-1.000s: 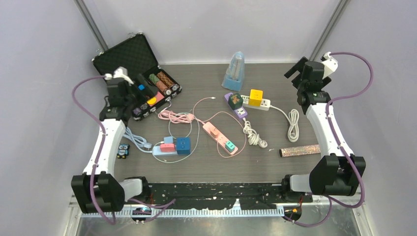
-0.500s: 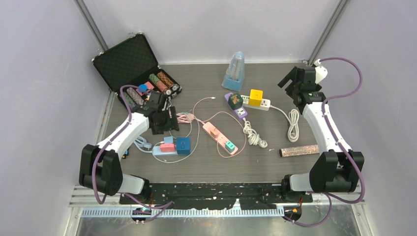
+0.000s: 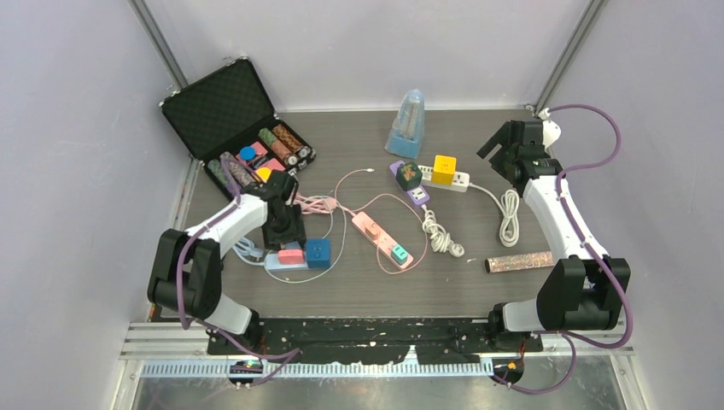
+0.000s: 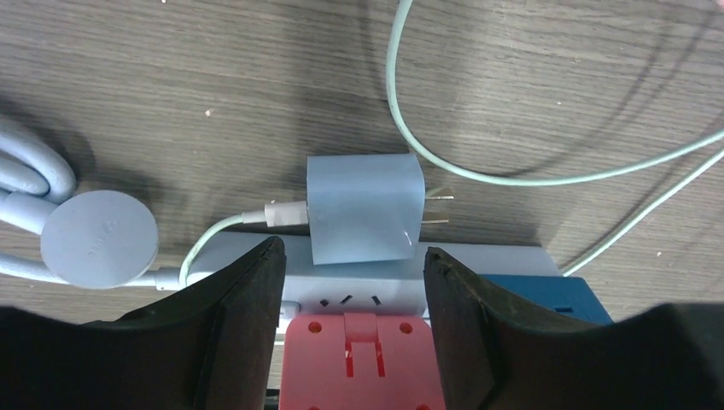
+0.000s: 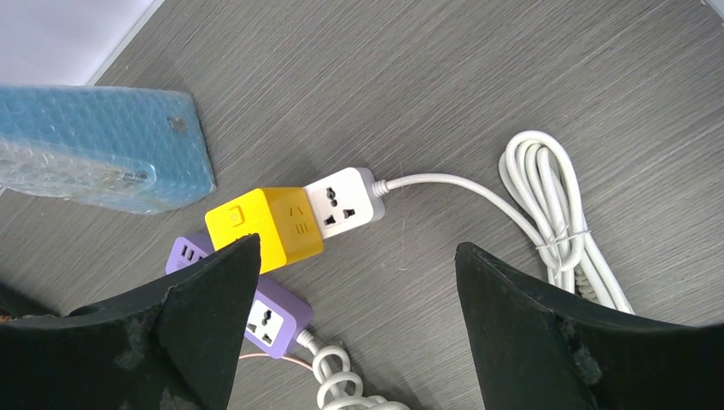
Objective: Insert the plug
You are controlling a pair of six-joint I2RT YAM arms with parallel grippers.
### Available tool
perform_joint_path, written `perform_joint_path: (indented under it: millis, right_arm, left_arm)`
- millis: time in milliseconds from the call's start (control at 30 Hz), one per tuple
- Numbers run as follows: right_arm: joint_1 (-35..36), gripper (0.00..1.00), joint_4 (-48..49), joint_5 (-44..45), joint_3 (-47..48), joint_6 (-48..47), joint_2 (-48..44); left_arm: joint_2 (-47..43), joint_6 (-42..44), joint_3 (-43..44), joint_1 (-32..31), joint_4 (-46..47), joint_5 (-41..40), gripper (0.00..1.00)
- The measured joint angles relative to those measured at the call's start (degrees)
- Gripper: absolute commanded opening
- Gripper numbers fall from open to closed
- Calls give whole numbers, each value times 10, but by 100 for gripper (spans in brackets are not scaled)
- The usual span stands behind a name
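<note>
A light blue charger plug [image 4: 365, 207] lies on its side on the table, with its two prongs [image 4: 437, 207] pointing right. It rests against the far side of a pale blue power strip [image 4: 487, 275]. A red plug [image 4: 363, 363] and a dark blue cube plug [image 4: 546, 295] sit in the strip, and an empty socket [image 4: 346, 301] shows between the red plug and the charger. My left gripper [image 4: 350, 249] is open just above the strip, one finger on each side of the red plug and the charger. In the top view the left gripper [image 3: 286, 229] hovers over the strip [image 3: 275, 263]. My right gripper [image 3: 505, 143] is open and empty.
Under the right gripper [image 5: 359, 248] lie a white strip [image 5: 346, 196] with a yellow cube [image 5: 265, 226], a purple strip [image 5: 265, 316] and a coiled white cable [image 5: 555, 222]. The table also holds a pink strip [image 3: 382, 239], an open black case [image 3: 230, 111], a blue metronome [image 3: 407, 122] and a glitter tube [image 3: 521, 261].
My left arm has swung from the black case towards the near right and now hangs over the pale blue strip. My right gripper has shifted slightly left and lower.
</note>
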Motion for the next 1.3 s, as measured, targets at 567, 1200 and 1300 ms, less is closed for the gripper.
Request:
perform_joint_path:
  millis: [567, 1200, 1300]
  right_arm:
    - [3, 88, -6, -35, 2, 1, 10]
    - [108, 89, 43, -220, 99, -101, 38]
    - [131, 89, 51, -268, 126, -123, 52]
  left_arm:
    - [51, 2, 39, 0, 12, -13, 0]
    - [-76, 153, 140, 0, 57, -1, 0]
    - [-104, 185, 152, 0, 68, 0, 0]
